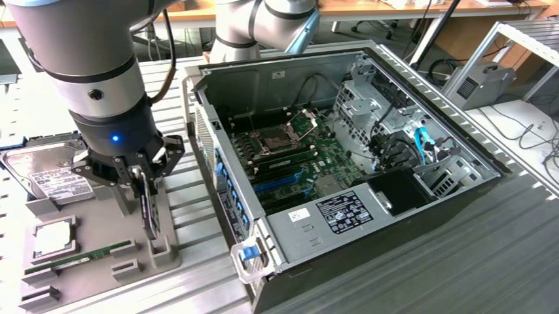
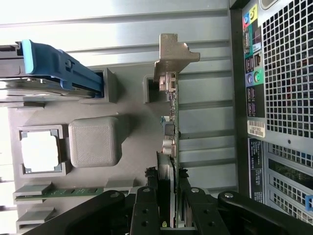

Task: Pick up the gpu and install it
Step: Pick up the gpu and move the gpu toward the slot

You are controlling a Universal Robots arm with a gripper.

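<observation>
The gpu is a thin dark card standing on edge over the grey holder tray at the exterior view's left. My gripper comes straight down on it and is shut on its top edge. In the wrist view the gpu runs away from my gripper, with its silver end bracket at the far end beside a slot block of the tray. Whether the card still rests in its slots I cannot tell. The open computer case lies beside the tray, its motherboard exposed.
On the tray also lie a silver hard drive, a square processor and a green RAM stick. The case's rear panel stands close by the card. A blue-handled latch sticks out at the case's near corner.
</observation>
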